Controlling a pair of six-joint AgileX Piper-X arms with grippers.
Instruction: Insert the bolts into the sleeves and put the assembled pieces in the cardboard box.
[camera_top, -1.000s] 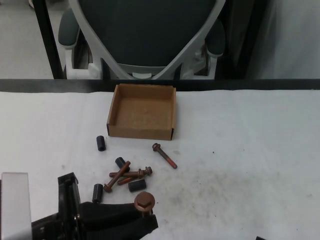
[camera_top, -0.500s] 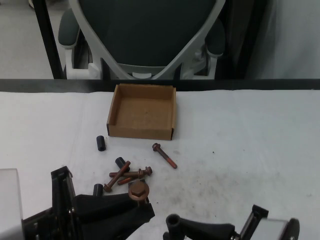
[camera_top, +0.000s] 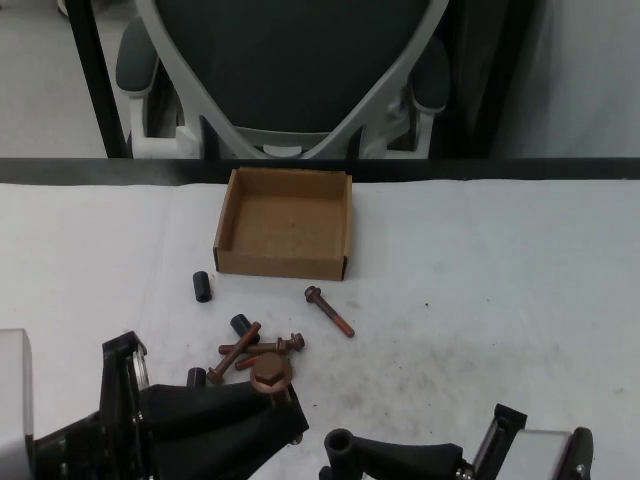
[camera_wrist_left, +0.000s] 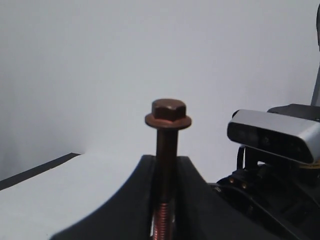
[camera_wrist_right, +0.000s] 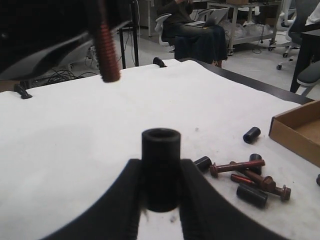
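Note:
My left gripper (camera_top: 268, 402) (camera_wrist_left: 166, 164) is shut on a copper bolt (camera_top: 270, 374) (camera_wrist_left: 168, 130), held upright with its hexagonal head up. Close beside it, at the bench's near edge, my right gripper (camera_top: 347, 456) (camera_wrist_right: 160, 192) is shut on a black sleeve (camera_top: 340, 441) (camera_wrist_right: 160, 167) that stands upright with its bore open upward. In the right wrist view the bolt's threaded end (camera_wrist_right: 107, 57) hangs above the sleeve and off to one side, apart from it. The cardboard box (camera_top: 282, 268) (camera_wrist_right: 295, 140) sits at the back of the bench with nothing inside.
Loose bolts (camera_top: 262, 346) (camera_wrist_right: 246, 172) and sleeves (camera_top: 241, 325) (camera_wrist_right: 254, 196) lie in a cluster before the box. One bolt (camera_top: 330, 311) lies alone to the right, one sleeve (camera_top: 202, 287) (camera_wrist_right: 251, 134) to the left. An office chair (camera_top: 290, 70) stands behind the bench.
The right arm has come into view from the near right edge with the sleeve. The left gripper has shifted the bolt slightly left and farther from the near edge.

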